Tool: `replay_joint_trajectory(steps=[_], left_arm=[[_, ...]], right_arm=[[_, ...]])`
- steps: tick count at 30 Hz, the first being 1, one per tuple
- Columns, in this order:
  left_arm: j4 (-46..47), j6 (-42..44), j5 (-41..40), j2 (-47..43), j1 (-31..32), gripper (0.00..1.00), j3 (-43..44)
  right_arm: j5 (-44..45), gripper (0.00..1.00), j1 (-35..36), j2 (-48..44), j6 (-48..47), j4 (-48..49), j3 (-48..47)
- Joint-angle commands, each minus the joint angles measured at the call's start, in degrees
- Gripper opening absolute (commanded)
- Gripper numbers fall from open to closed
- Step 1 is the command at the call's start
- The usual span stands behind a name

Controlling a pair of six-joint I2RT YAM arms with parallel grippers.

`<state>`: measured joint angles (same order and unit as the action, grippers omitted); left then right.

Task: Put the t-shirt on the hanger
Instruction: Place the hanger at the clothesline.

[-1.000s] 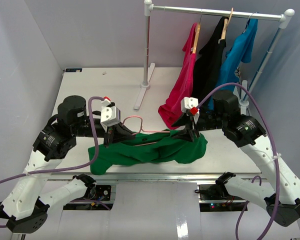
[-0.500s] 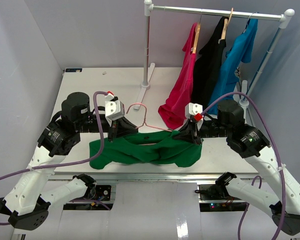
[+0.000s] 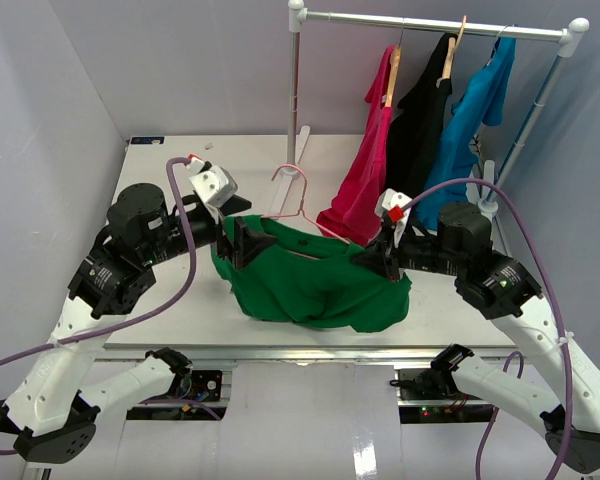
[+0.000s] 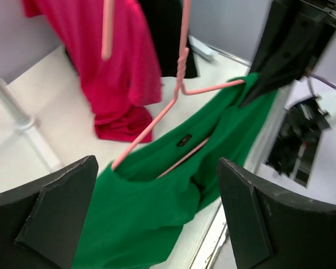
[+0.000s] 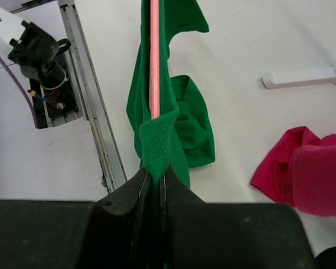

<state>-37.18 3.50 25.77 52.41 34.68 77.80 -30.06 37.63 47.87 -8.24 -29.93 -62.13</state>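
Note:
The green t-shirt (image 3: 315,285) hangs bunched from the pink hanger (image 3: 292,200), whose hook stands upright above it. In the left wrist view both hanger (image 4: 178,95) arms run into the t-shirt (image 4: 140,218) at its neck opening. My right gripper (image 3: 373,258) is shut on the t-shirt's right end. The right wrist view shows its jaws (image 5: 155,175) pinching a ribbed green fold (image 5: 157,140) with the pink wire (image 5: 154,56) running straight out of it. My left gripper (image 3: 247,243) stands wide open beside the t-shirt's left end, its fingers (image 4: 61,213) apart with cloth between them but not pinched.
A clothes rack (image 3: 435,22) stands at the back right with a magenta-red shirt (image 3: 365,175), a black one (image 3: 415,130) and a turquoise one (image 3: 470,120). Its foot (image 3: 285,185) lies behind the hanger. The table's front rail (image 3: 310,352) runs just below the t-shirt.
The left gripper has opened and let go; the right gripper has shut on the t-shirt. The t-shirt and hanger have turned in the air, and the hook now stands up.

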Motion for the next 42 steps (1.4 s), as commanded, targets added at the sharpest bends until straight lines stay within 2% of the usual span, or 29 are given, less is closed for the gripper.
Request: replay_joint_trajectory(steps=[1,5,7,10,14,18,20,26,30,36,42], left_arm=[[1.38,-8.16,-13.45,-1.05,0.13,0.98,2.96],[2.94,-11.26,-16.37,-1.85,0.13,0.98,0.22],[5.8,-15.71,-19.17,-2.57,0.13,0.98,-5.11],[8.16,-16.91,-17.8,-0.85,0.13,0.98,-11.37],[11.01,-19.18,-20.37,0.47,0.13,0.98,-16.66],[18.19,-24.18,-27.1,-3.95,0.04,0.98,-23.67],[20.05,-25.21,-27.09,-5.47,0.13,0.98,-26.19],[20.4,-32.67,-33.68,-6.39,0.04,0.98,-28.96],[17.93,-36.68,-33.08,-5.78,0.12,0.98,-28.12],[6.52,-34.71,-35.44,-3.98,0.13,0.98,-20.76],[6.64,-30.66,-31.67,-10.99,0.04,0.98,-23.29]], right_arm=[[8.64,0.08,-0.01,-0.4,6.05,0.97,-1.11],[16.19,0.08,0.0,-3.1,11.46,1.36,0.94],[22.05,0.08,-0.01,-4.8,15.78,1.46,2.19],[24.23,0.08,0.04,-5.96,20.31,5.02,3.76],[27.54,0.08,0.17,-3.91,24.22,9.72,3.66],[34.22,0.08,0.25,0.69,25.08,9.49,-1.2],[36.56,0.08,0.34,3.19,25.82,9.2,-3.86],[42.58,0.08,3.02,8.8,30.39,13.33,-7.28],[52.59,0.08,8.77,14.57,30.67,14.35,-12.42],[63.7,0.08,13.44,21.73,32.84,16.04,-20.83],[70.49,0.08,13.56,28.23,32.42,17.28,-26.22]])
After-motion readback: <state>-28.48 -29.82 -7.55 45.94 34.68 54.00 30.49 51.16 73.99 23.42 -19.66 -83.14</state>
